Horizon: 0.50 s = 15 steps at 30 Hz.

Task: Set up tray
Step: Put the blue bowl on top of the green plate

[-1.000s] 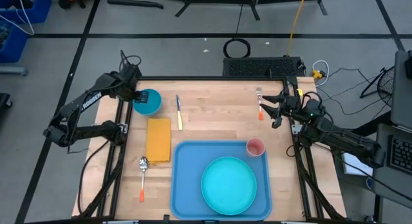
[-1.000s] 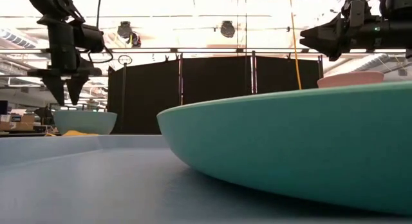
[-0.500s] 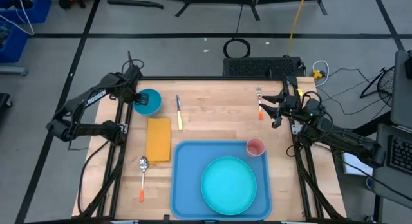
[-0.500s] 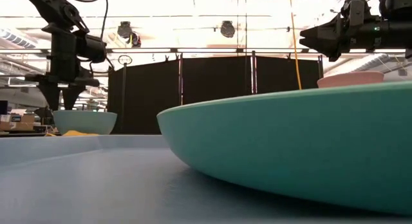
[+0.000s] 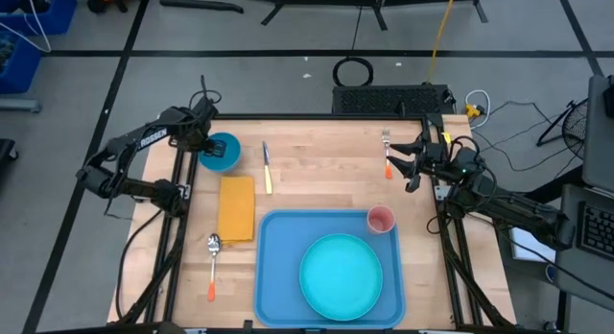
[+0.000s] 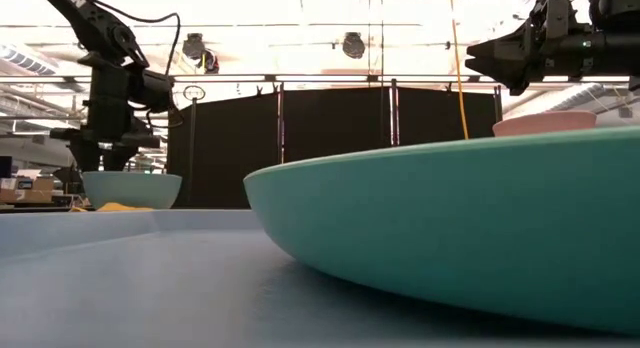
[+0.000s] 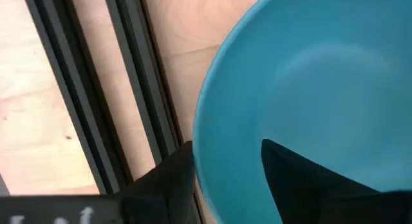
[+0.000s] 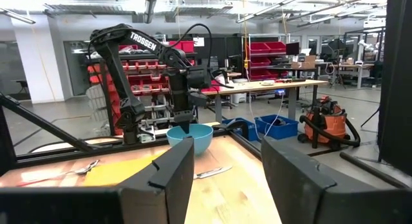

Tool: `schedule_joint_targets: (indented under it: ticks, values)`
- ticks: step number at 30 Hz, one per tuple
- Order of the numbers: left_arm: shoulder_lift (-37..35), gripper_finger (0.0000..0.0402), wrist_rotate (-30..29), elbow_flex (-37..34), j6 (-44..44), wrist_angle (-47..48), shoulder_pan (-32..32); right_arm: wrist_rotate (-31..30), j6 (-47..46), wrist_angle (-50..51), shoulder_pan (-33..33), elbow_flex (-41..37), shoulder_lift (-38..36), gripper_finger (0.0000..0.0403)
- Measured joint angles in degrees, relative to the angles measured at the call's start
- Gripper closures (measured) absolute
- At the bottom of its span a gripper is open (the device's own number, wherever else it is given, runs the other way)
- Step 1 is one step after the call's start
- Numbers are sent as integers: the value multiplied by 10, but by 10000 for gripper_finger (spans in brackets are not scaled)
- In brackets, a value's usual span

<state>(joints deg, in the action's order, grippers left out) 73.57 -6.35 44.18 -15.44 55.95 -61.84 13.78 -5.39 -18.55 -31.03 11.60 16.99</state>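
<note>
We start at the tray (image 5: 280, 267), the big blue rectangle lying flat at the near middle of the table, well away from both sets of jaws. It looks like stiff, smooth plastic, light in itself but broad, so we judge it would slide easily and tip if lifted by one corner; its low raised rim is the only place to pinch. The turquoise plate (image 5: 342, 274) sits inside it and the pink cup (image 5: 381, 219) stands in its far right corner, so any shove risks shifting them. Just outside its left rim lie the yellow-orange napkin (image 5: 236, 206) and the spoon (image 5: 213, 265). Further out, our left gripper (image 7: 226, 179) is down at the blue bowl (image 5: 222, 151), jaws parted and straddling the rim, one finger inside, one outside, not yet clamped as far as we can see. Our right gripper (image 5: 395, 161) waits in the air beside the fork (image 5: 387, 152), jaws part open with nothing between them
</note>
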Motion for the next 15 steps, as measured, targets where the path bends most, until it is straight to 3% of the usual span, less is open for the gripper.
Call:
schedule_joint_targets:
  ticks: [3,7,15]
  values:
    - [-7,274,8,0,9,-1,-4,0,0,0,0,0,0,235]
    - [-13,379,24,0,21,-1,-15,0,0,1,0,0,0,240]
    - [-19,392,27,2,38,6,-18,-1,0,12,0,0,0,243]
